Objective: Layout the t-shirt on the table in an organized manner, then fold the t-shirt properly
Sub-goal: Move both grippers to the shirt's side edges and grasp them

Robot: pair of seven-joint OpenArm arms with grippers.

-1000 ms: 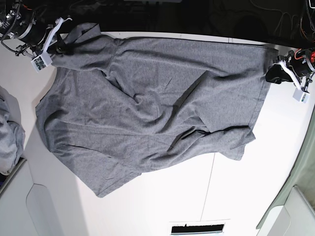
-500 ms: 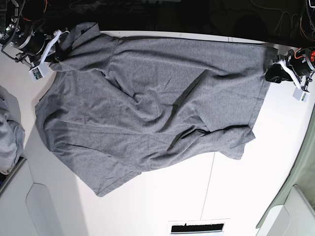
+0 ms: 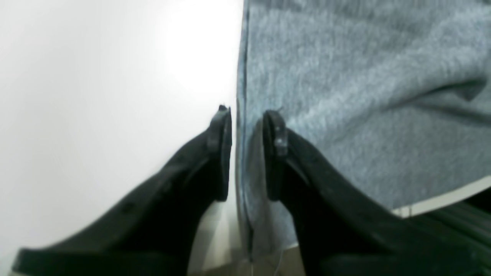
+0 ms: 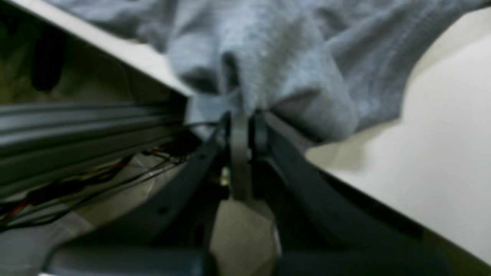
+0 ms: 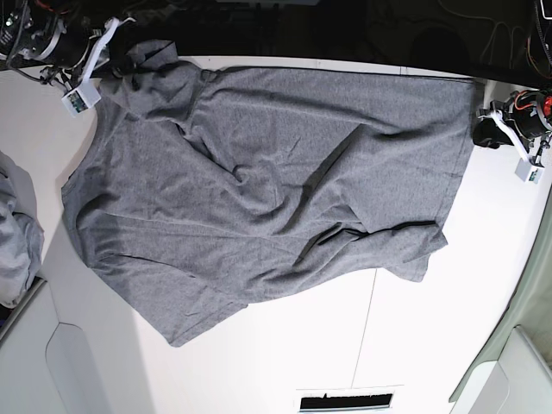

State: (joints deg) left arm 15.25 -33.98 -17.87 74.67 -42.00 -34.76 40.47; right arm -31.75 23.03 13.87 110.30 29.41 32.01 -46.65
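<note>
The heather-grey t-shirt (image 5: 259,190) lies spread but wrinkled across the white table (image 5: 345,345). Its far edge runs nearly straight along the table's back. My right gripper (image 5: 112,62) is at the far left corner, shut on a bunched piece of the t-shirt (image 4: 268,69); a strip of cloth sits pinched between its fingers at the table's edge. My left gripper (image 5: 483,131) is at the shirt's right hem. In the left wrist view its jaws (image 3: 247,119) stand apart astride the hem (image 3: 241,76), one finger over bare table, the other over cloth.
A paler grey cloth heap (image 5: 17,241) sits at the left edge. A thin seam line (image 5: 366,328) crosses the table, with a dark slot (image 5: 345,401) at the near edge. Cables and a dark rail (image 4: 76,126) lie beyond the far edge by my right gripper.
My right gripper has pulled its shirt corner up and right toward the far edge, tightening its grip. The left gripper has shifted slightly right at the hem.
</note>
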